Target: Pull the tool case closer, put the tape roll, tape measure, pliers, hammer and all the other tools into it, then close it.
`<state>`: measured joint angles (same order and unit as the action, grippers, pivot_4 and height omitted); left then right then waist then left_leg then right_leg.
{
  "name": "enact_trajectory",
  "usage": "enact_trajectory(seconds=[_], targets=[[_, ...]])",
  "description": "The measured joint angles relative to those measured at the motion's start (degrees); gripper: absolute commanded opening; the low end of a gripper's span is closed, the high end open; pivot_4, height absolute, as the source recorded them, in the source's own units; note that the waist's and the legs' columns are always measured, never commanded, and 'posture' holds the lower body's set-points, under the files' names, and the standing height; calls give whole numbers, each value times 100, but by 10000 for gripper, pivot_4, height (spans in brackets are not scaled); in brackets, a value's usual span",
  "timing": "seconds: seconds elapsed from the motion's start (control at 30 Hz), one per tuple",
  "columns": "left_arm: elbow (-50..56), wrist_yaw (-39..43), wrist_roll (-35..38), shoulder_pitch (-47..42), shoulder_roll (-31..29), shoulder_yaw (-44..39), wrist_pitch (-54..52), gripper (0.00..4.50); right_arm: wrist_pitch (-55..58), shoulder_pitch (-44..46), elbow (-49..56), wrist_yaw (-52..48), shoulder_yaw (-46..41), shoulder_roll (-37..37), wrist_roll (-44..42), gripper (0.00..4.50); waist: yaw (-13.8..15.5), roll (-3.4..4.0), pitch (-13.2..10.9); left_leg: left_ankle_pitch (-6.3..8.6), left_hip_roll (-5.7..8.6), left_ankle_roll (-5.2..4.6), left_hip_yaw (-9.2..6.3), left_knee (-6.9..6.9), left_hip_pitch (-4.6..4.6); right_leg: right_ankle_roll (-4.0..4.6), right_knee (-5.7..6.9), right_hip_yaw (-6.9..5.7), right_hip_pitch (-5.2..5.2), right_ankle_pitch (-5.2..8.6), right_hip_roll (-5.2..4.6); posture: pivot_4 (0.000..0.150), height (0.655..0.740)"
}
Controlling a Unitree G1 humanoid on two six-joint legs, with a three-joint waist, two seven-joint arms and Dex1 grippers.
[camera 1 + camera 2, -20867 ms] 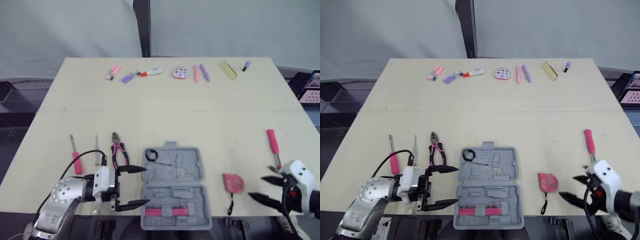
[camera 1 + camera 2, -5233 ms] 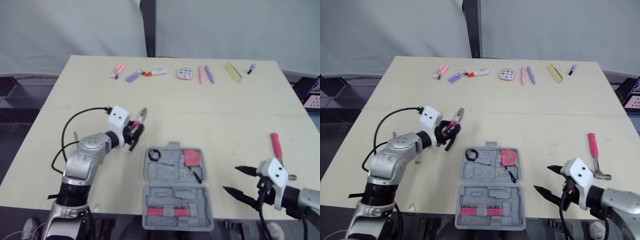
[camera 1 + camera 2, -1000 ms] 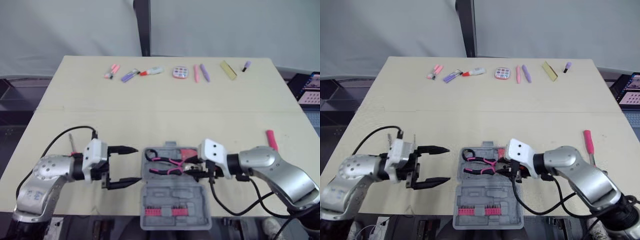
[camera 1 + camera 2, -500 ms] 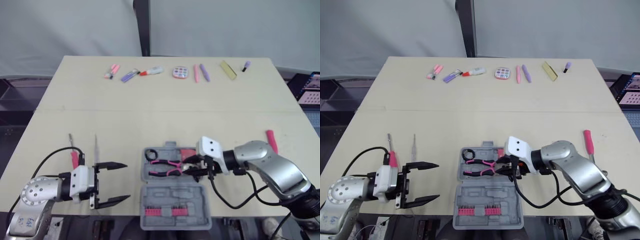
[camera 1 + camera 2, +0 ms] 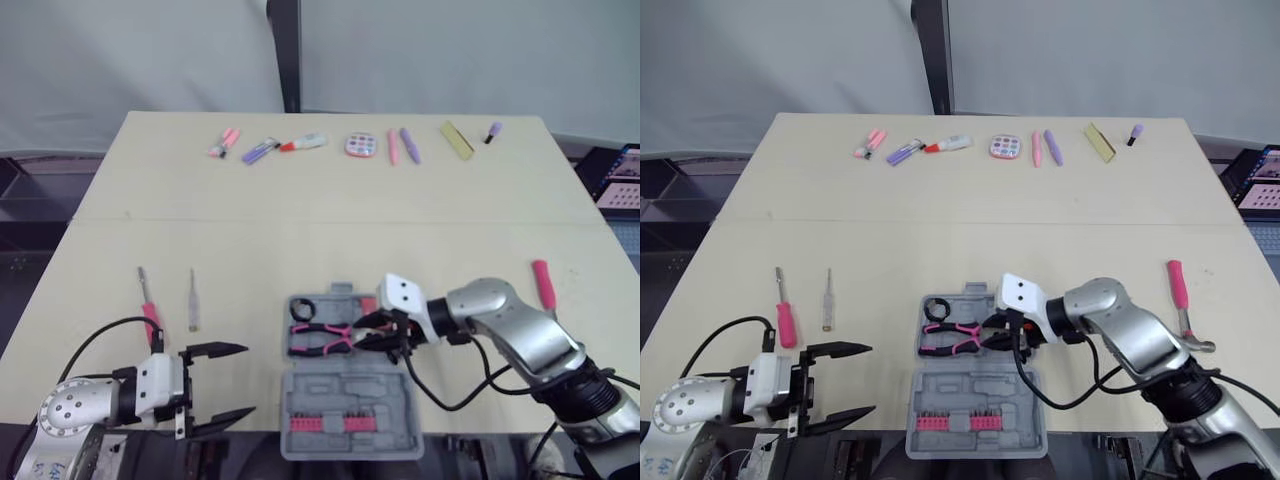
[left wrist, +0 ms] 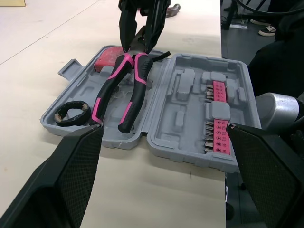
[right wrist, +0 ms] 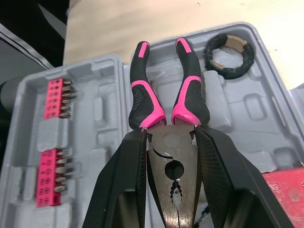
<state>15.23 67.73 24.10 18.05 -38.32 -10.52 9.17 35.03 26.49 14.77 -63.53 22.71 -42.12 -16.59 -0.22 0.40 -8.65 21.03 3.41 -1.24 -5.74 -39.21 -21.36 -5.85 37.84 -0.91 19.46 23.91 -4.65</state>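
Right wrist view showed my right fingers (image 7: pixel 124 176) clamped on the head of the pliers (image 7: pixel 164 102), which lay in the open tool case (image 7: pixel 95 142) near the tape roll (image 7: pixel 229 54). My left fingers (image 5: pixel 215 349) were spread wide at the tabletop (image 5: pixel 300 240) edge, left of the case.

The tape measure (image 6: pixel 107 56) lies mostly hidden in the case (image 5: pixel 345 385): the right gripper (image 5: pixel 372 333) covers it in the head views, and it runs off a corner of the right wrist view. The nose of the pliers (image 7: pixel 164 145) is cut off by that same view's edge. The hammer (image 5: pixel 543 284) has its head behind the right arm in the left eye view, and the coloured things (image 5: pixel 361 145) along the far side of the table (image 5: pixel 300 240) are too small to name.
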Motion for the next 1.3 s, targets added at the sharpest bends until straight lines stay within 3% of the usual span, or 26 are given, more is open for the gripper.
enact_trajectory(seconds=[1.2, 1.3], targets=[[175, -145, -4, 248, -57, 37, 95, 44344, -601, 6, -553, -244, 148, 418, 532, 10653, -5, 2, -1, 1, -1, 2, 0, 4, 6, 0, -6, -1, 2, 0, 0, 1500, 7134], [176, -147, -5, 256, -57, 42, 96, 45000, -629, 7, -575, -269, 148, 420, 543, 24634, -4, 3, -2, 1, -1, 2, 0, 4, 6, 0, -7, 0, 2, 0, 0, 1500, 7134]])
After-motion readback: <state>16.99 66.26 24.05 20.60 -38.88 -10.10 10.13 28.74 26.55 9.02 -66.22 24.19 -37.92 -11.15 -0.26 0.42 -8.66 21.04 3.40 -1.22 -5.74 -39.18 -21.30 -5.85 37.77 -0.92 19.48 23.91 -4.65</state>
